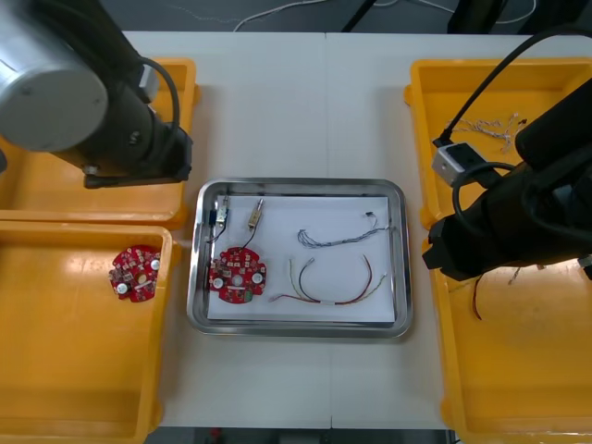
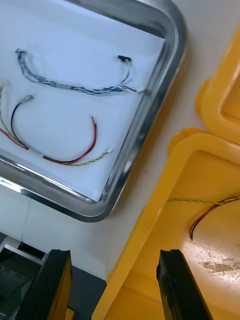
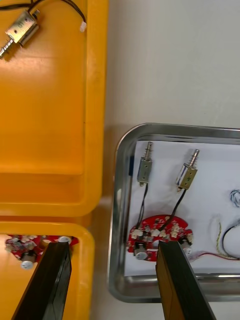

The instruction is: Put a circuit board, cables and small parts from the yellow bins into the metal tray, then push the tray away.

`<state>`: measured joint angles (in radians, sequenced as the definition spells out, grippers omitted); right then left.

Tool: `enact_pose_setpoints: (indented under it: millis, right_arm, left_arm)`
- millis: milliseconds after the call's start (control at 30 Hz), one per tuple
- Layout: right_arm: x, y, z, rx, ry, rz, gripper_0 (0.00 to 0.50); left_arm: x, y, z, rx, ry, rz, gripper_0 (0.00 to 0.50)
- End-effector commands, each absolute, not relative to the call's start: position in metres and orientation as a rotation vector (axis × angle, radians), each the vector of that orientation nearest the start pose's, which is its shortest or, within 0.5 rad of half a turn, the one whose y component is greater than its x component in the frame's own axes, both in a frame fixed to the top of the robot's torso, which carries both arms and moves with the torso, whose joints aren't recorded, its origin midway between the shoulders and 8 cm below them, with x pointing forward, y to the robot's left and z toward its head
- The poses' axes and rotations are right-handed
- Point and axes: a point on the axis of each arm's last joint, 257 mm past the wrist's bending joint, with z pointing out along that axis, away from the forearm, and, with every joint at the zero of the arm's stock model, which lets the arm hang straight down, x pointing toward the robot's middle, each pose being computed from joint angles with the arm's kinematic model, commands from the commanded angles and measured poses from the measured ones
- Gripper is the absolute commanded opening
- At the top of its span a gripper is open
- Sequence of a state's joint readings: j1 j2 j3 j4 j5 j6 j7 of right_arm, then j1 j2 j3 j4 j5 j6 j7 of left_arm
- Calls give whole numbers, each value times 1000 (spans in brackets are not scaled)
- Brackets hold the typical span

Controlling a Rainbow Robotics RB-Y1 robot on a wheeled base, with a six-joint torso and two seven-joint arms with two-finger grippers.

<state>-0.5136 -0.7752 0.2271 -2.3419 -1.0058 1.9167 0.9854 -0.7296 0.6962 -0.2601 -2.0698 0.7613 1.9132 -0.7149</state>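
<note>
The metal tray [image 1: 301,184], white inside, sits mid-table. In it lie a round red circuit board [image 1: 238,275], two small metal parts [image 1: 221,211] [image 1: 257,214], a blue and white cable [image 1: 338,237] and red, yellow and black cables [image 1: 328,287]. My left gripper [image 3: 112,282] is open and holds nothing. It hangs over the gap between the left bins and the tray's left rim [image 3: 118,200]. My right gripper [image 2: 112,287] is also open with nothing in it. It hovers above the rim of the near right bin [image 2: 150,215], beside the tray's corner [image 2: 107,200].
A second red board [image 1: 135,272] lies in the near left bin [image 1: 83,370]. One small metal part [image 3: 20,31] rests in the far left bin. A red and yellow cable [image 2: 210,212] lies in the near right bin, and thin cables [image 1: 486,128] in the far right bin.
</note>
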Motion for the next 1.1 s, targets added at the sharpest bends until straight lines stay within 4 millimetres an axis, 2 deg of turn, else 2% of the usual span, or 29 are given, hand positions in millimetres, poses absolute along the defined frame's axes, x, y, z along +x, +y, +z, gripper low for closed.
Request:
enact_pose_setpoints:
  millis: [33,300,467,633,833,1100]
  right_arm:
    - [351,-133,-144,-849,2560,131,500]
    - [341,-88,-161,-1184,2443,79,500]
    - [340,-62,-177,-1423,2321,30,500]
    - [338,-34,-198,-1658,2180,-13,500]
    - [337,-9,-223,-1850,2030,-91,500]
    - [332,10,-258,-1985,1898,-182,500]
  left_arm:
    - [452,242,-94,-20,2566,-54,500]
    - [439,307,-101,-26,2571,10,500]
    - [432,333,-105,-68,2570,21,500]
    - [423,353,-118,-93,2591,66,500]
    - [421,376,-123,-37,2587,179,500]
    - [421,380,-121,-33,2569,143,500]
